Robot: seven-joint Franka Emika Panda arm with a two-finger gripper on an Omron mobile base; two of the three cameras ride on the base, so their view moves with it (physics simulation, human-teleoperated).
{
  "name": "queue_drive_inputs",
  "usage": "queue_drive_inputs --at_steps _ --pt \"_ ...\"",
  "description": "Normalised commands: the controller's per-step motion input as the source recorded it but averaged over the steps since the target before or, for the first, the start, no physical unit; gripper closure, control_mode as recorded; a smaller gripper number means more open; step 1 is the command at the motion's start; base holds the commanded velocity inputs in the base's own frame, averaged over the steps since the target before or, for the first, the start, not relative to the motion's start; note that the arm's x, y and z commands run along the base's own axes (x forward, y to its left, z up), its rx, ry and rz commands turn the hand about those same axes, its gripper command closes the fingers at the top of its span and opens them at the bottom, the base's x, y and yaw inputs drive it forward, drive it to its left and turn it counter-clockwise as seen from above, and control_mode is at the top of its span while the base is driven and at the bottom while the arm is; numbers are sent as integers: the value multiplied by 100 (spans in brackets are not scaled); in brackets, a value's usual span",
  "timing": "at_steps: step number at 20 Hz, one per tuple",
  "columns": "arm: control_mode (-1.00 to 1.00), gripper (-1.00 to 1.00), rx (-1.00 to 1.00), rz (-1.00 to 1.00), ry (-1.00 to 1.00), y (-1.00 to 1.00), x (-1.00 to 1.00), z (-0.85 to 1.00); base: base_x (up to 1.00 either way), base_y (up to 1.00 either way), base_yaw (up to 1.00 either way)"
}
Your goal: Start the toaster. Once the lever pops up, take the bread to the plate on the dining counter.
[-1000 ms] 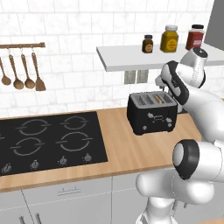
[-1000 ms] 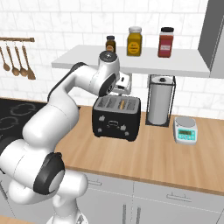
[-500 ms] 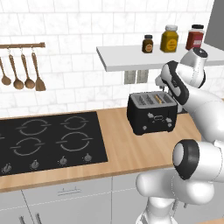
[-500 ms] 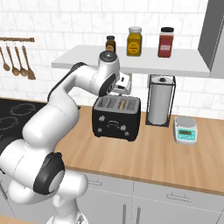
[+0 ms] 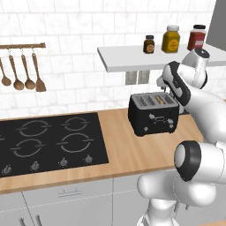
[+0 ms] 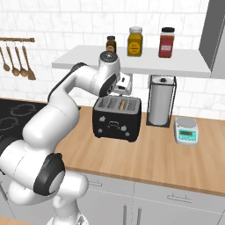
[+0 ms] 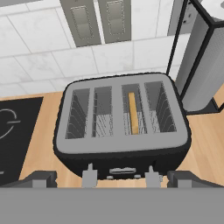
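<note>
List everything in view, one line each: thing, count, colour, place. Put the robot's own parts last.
Boxy black toaster: one, black, on wood counter.
Thin golden-brown bread slice: one, in third toaster slot from left in hand view.
Light-wood counter: one, along the tiled wall.
Black hob: one, inset left of toaster.
Spice jars: three, brown, yellow, red, on grey shelf.
Paper towel roll in black stand: one, white, right of toaster.
Kitchen scale: one, white-green, far right.
Wooden utensils: four, hanging from rail.
End effector: one, dark fingers, above toaster's front edge.
</note>
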Motion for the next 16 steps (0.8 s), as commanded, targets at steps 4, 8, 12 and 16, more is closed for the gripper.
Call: queue_drive_inputs --at_steps 4,8,12,16 --pt "-100 -100 0 0 0 0 0 0 0 0 0" --pt "-100 -100 0 0 0 0 0 0 0 0 0" --pt "-100 -100 0 0 0 0 0 0 0 0 0" --pt "-100 -100 0 0 0 0 0 0 0 0 0"
